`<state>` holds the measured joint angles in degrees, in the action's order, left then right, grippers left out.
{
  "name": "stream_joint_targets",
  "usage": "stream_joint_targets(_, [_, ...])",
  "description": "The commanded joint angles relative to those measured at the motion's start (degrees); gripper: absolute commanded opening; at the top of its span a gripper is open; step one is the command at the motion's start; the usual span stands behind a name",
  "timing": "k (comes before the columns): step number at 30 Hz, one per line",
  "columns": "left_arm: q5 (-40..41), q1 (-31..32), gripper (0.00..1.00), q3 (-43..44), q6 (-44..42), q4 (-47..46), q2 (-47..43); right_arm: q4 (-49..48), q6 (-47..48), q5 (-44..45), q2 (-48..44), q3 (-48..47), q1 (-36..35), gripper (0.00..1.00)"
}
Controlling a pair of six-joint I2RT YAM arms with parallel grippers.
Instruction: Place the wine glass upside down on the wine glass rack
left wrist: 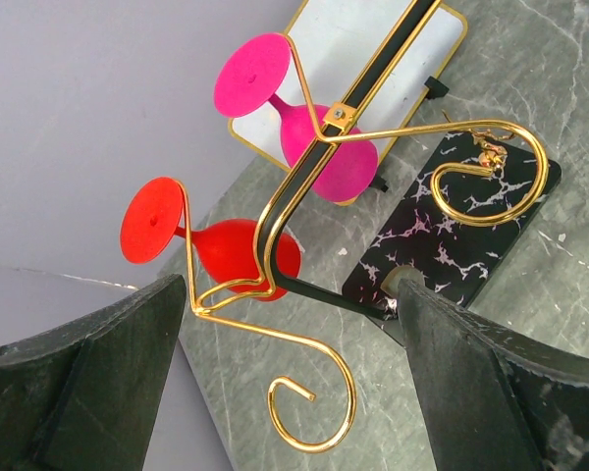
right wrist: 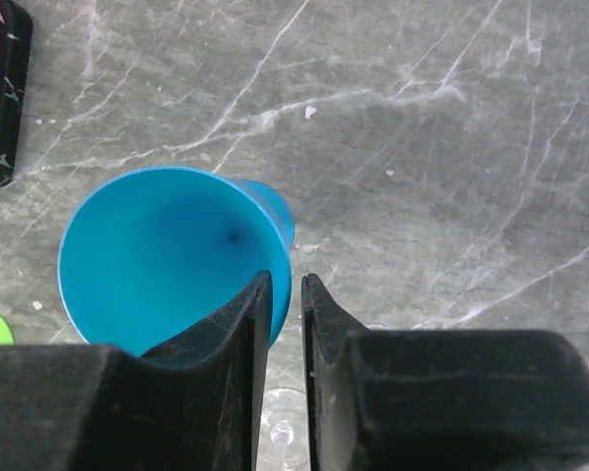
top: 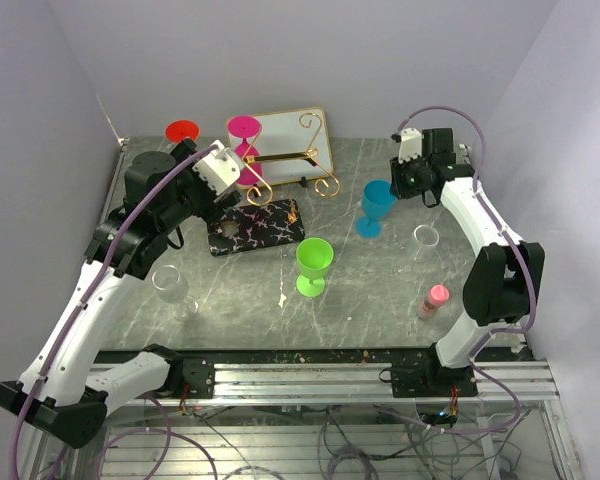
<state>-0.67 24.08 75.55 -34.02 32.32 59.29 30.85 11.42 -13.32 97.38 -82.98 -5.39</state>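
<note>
The blue wine glass point(right wrist: 167, 255) stands upright on the bench point(right wrist: 452, 147), right of the wine glass rack point(top: 285, 158) at the far middle. Its rim is pinched by the right gripper point(right wrist: 287, 280). The left gripper point(left wrist: 293, 283) is spread wide beside the rack, where a pink glass point(left wrist: 319, 147) hangs inverted.

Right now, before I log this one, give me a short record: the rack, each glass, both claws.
rack: wine glass rack standing on its black marbled base
hanging upside down: pink glass, red glass
upright on table: blue wine glass, green glass
also on table: clear glass beside the left arm
left claw: open, facing the rack, holding nothing
right claw: nearly shut astride the blue wine glass rim, one finger inside the bowl; firm grip unclear
</note>
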Motion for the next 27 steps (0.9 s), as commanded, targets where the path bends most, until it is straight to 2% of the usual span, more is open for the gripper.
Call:
stream_joint_targets(1, [-0.69, -0.43, 0.99, 1.24, 0.09, -2.54, 0.27, 1.15, 0.22, -0.52, 1.05, -1.94, -0.56, 0.17])
stream_joint_targets(7, [-0.91, -0.37, 0.99, 0.98, 0.77, -3.17, 1.03, 1.68, 0.9, 0.53, 1.52, -2.49, -0.67, 0.11])
stream_joint_targets(12, [-0.95, -0.34, 0.99, 1.74, 2.47, -3.32, 1.73, 2.28, 1.91, 1.23, 1.14, -4.46, -0.59, 0.0])
stream_joint_targets(22, [0.22, -0.45, 0.99, 4.71, 11.98, -4.89, 4.69, 4.16, 3.25, -0.31, -2.02, -13.21, 2.54, 0.0])
stream_joint_targets(27, [-0.69, -0.69, 0.99, 8.82, 16.09, -4.15, 7.08, 4.65, 2.89, -1.88, -4.19, -18.92, 4.62, 0.0])
